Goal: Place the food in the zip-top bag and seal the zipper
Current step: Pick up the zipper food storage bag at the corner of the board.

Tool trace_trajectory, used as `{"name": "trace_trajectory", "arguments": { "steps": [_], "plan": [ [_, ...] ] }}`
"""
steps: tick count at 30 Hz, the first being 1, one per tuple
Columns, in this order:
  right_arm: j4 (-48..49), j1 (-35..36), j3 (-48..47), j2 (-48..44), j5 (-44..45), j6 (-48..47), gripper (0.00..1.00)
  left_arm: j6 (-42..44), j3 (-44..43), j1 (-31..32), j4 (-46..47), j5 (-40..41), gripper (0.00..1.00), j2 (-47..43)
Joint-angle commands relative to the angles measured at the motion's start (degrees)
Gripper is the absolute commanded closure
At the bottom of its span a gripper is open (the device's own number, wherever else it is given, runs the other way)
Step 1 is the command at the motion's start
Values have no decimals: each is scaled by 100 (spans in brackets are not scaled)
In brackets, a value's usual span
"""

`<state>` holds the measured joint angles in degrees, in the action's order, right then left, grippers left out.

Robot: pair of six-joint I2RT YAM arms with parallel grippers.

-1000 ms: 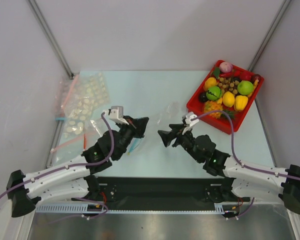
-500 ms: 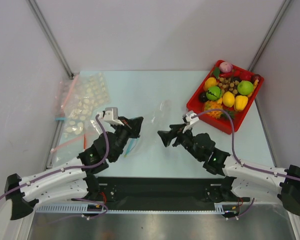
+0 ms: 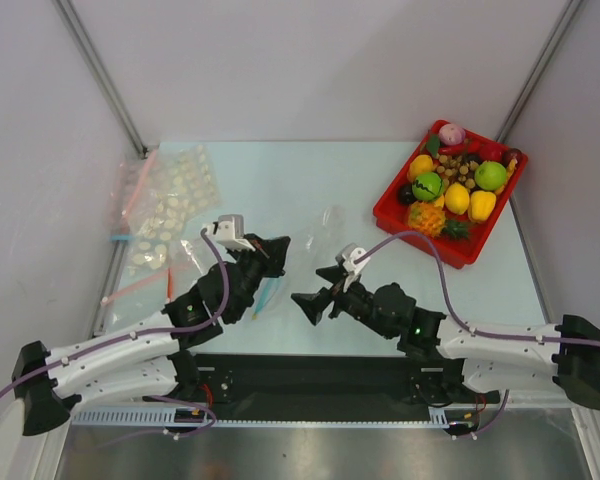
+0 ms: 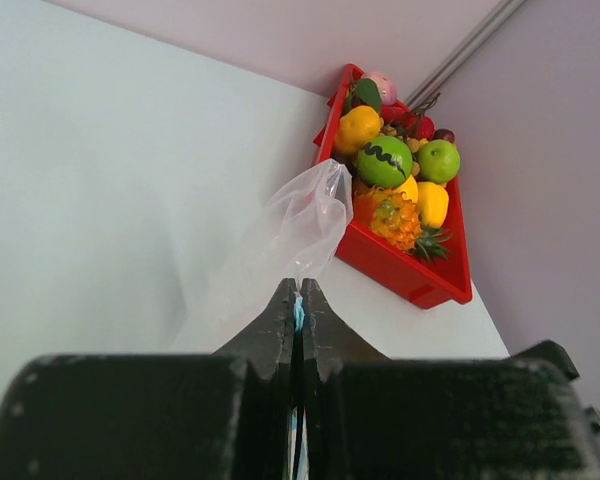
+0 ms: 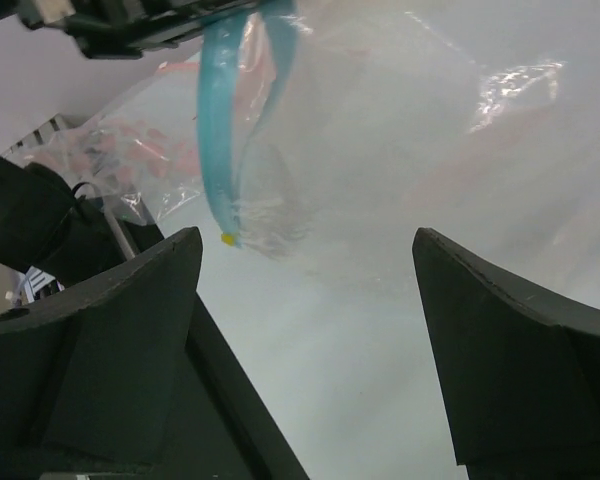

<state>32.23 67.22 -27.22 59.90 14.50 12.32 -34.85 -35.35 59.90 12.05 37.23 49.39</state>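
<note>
My left gripper [image 3: 278, 246] is shut on the light-blue zipper [image 4: 298, 312] of the clear zip-top bag [image 3: 315, 240], which hangs from the jaws over the table. The bag shows crinkled in the left wrist view [image 4: 280, 240]. In the right wrist view the zipper [image 5: 225, 120] curves down from the left gripper, with the bag's film [image 5: 400, 130] spread behind it. My right gripper [image 3: 310, 300] is open and empty, just right of and below the bag's mouth. The food [image 3: 450, 190], with the orange pineapple [image 3: 427, 218] and the dark-marked green fruit [image 3: 427, 185], lies in the red tray [image 3: 460, 250].
A pile of other clear bags with pink strips [image 3: 160, 205] lies at the left side of the table. Slanted metal frame posts [image 3: 100, 70] stand at both back corners. The red tray sits at the right back, against the right wall.
My right gripper has moved left and nearer to the front, toward the bag's mouth. My left gripper has kept its hold on the zipper and shifted only slightly.
</note>
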Motion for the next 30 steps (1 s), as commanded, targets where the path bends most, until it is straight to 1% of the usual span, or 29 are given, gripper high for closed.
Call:
{"name": "trace_trajectory", "arguments": {
  "steps": [1,4,8,13,17,21,22,24,26,28,30],
  "plan": [
    [486,456,-292,206,491,-431,9,-408,-7,48,-62,249,100,54],
    [732,730,-327,434,1036,-659,9,-628,11,57,-142,363,100,62],
    [1092,977,-389,733,1783,-537,10,-1075,55,197,-133,627,100,71],
    [1382,1100,-389,936,1933,-572,11,-1243,73,505,78,943,100,290],
    [1479,1232,-372,945,2197,-748,11,-1261,-120,698,-89,1268,100,528],
    [1444,1223,-371,892,2399,-766,11,-1217,-183,892,-63,1225,100,537],
    [1427,1223,-371,875,2460,-775,12,-1174,-165,909,-2,1181,99,520],
    [1409,1215,-371,848,2531,-766,16,-1182,-165,944,42,1093,99,528],
    [1365,1214,-389,839,2785,-783,21,-1164,-182,953,43,1067,98,563],
    [1321,1197,-389,839,2926,-783,22,-1121,-217,962,8,1093,98,572],
    [1286,1171,-398,813,2848,-757,25,-1094,-226,971,16,1102,97,572]
  ]
}}
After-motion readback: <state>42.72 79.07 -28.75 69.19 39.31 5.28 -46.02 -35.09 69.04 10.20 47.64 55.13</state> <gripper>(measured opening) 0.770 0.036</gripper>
